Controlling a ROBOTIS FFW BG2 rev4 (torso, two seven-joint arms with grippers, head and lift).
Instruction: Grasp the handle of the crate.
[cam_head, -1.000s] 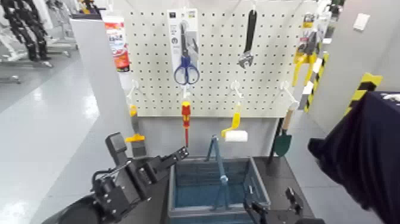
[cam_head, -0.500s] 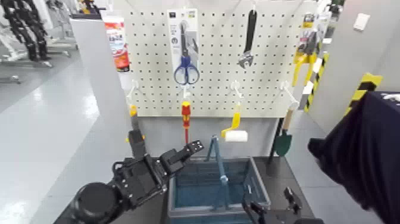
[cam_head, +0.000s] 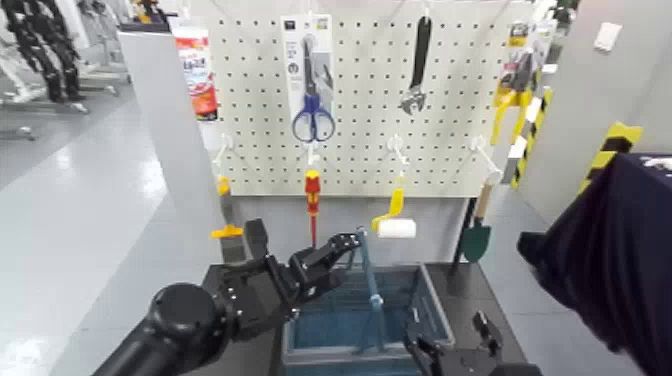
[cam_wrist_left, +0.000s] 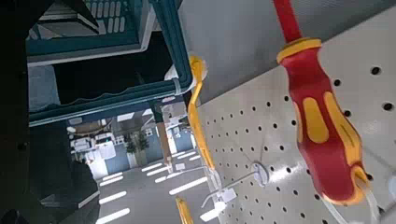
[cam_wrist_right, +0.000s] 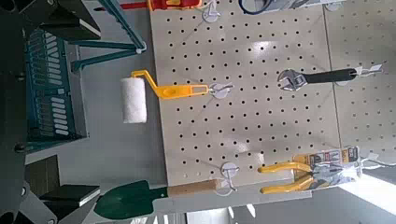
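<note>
Head view: black metal L gripper (cam_head: 302, 255), open & empty, by thin blue-grey plastic hoop handle (cam_head: 370, 280) above slatted blue-grey plastic crate (cam_head: 352, 310); black metal R gripper (cam_head: 447, 336), jaws apart, at crate's near R corner. L wrist view adds red-and-yellow screwdriver grip (cam_wrist_left: 323, 131) close-up; R wrist view, crate's slatted side.

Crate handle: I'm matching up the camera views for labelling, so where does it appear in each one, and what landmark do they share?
Head view: the handle stands raised over the crate, right of the red-and-yellow screwdriver.
Left wrist view: between the crate and the pegboard, near a yellow tool handle.
Right wrist view: jutting from the crate, beside the white roller.
Shared landmark: the pegboard.
</note>
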